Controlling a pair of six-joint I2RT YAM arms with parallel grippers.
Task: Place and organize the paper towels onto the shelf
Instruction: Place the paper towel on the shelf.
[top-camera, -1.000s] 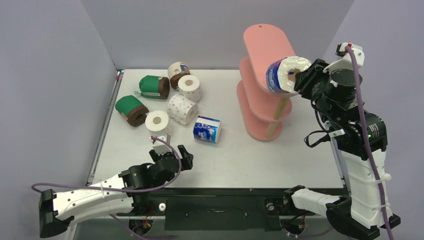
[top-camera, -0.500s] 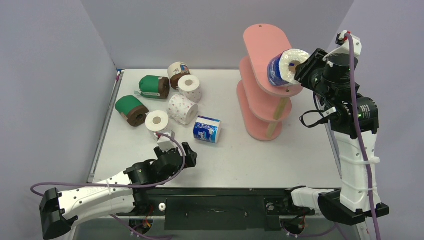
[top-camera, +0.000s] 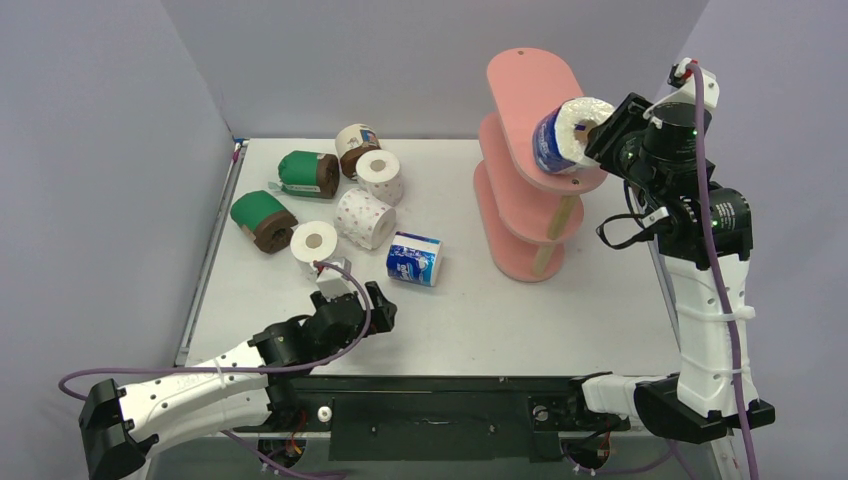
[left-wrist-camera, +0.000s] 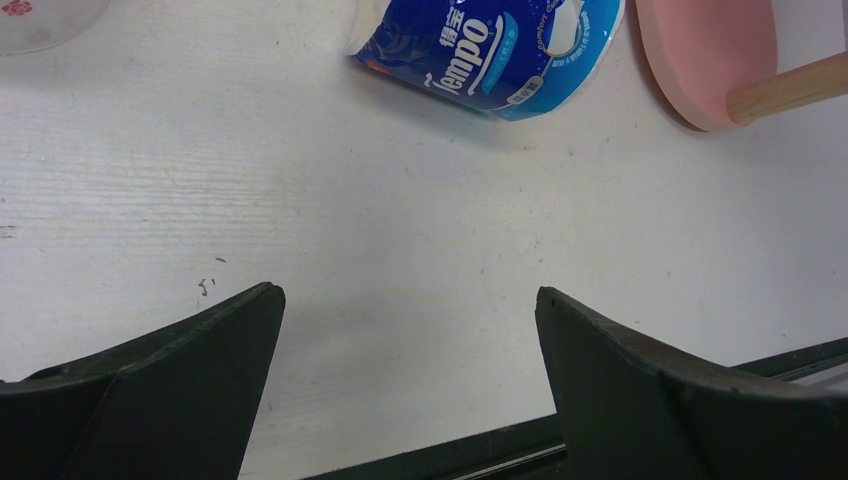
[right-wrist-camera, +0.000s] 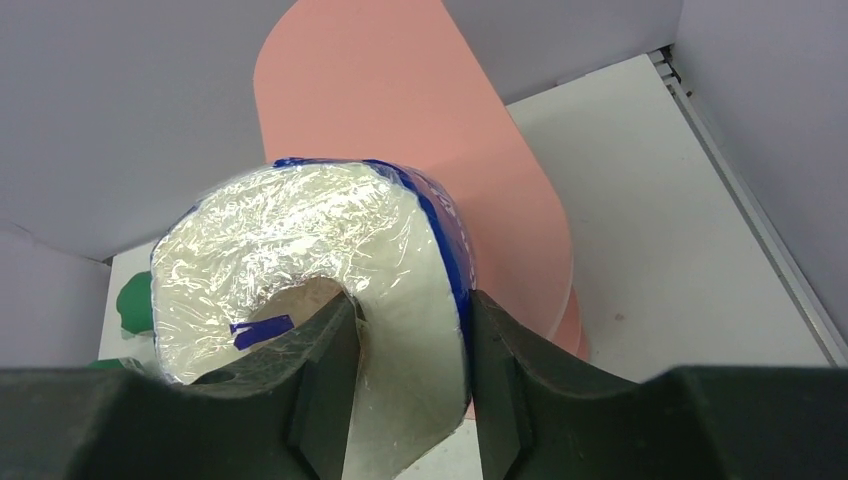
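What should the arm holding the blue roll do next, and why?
Probably ease it down onto the shelf's top board, then let go. The right gripper is shut on the blue-wrapped roll, one finger in its core, and the roll hangs over that board's near end; contact cannot be told.

The top camera looks down from above the near edge on the whole worktop (top-camera: 480, 310); both wrist cameras sit close, sharing the pink shelf (right-wrist-camera: 380, 120).
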